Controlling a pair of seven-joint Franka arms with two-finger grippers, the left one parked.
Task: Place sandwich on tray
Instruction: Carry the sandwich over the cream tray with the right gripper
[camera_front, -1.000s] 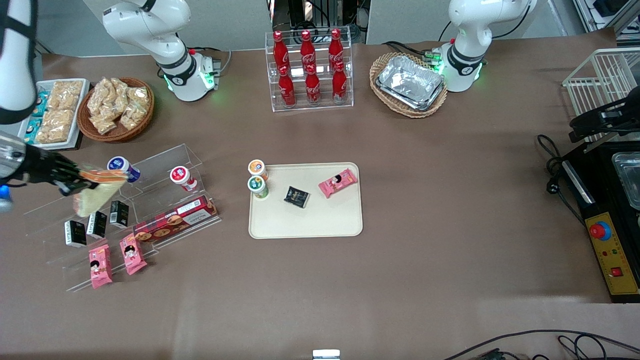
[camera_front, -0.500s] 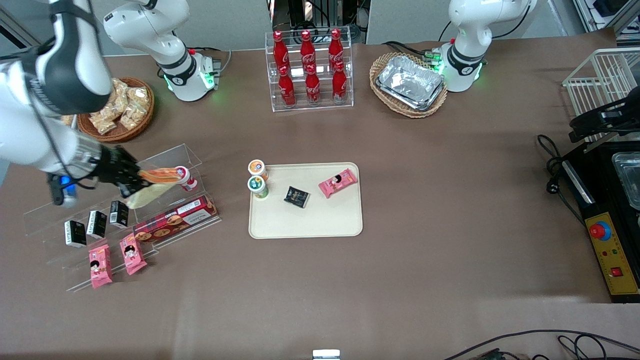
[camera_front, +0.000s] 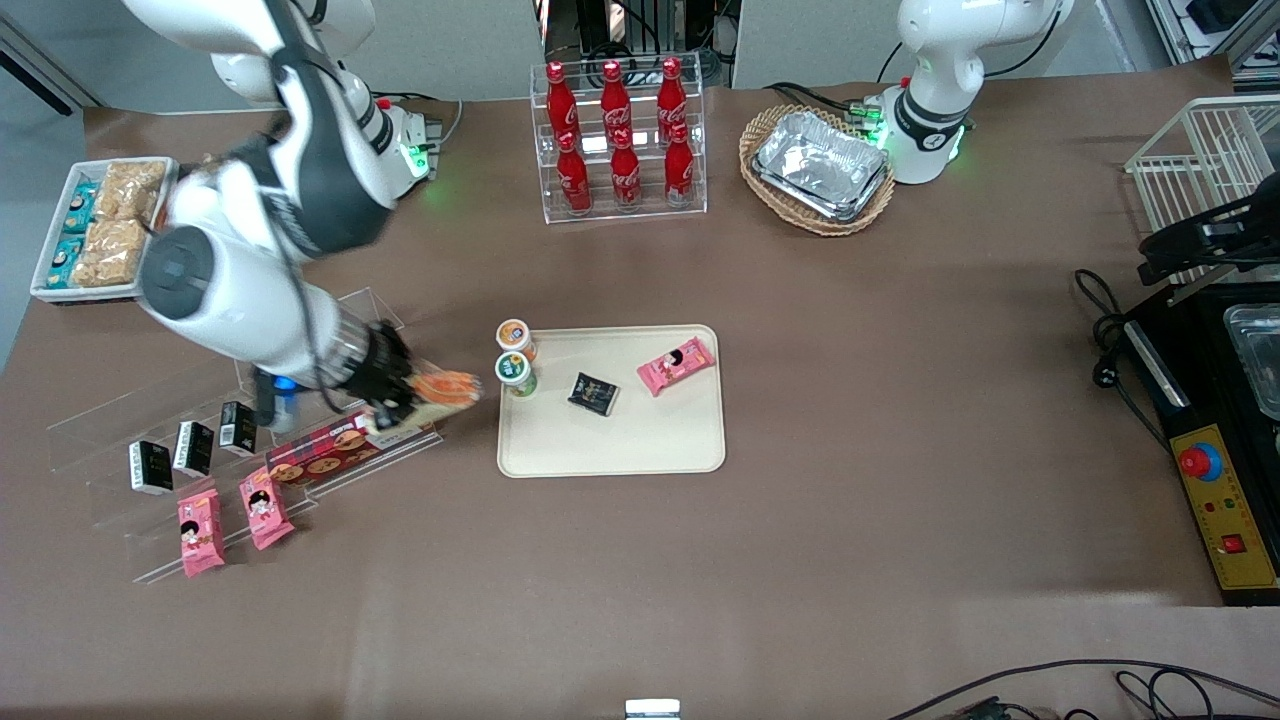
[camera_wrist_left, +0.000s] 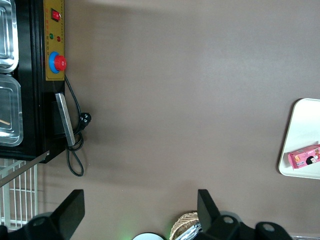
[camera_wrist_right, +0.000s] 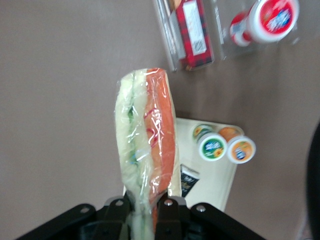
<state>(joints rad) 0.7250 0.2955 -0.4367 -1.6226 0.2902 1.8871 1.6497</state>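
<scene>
Gripper clamped on sandwich, apparently above table just beside tray, over red box.

The front view looks steeply down on the whole brown counter. The right wrist camera looks down from close above its pincer. Both, with the left wrist view, share the cream-beige rectangular tray.
</scene>
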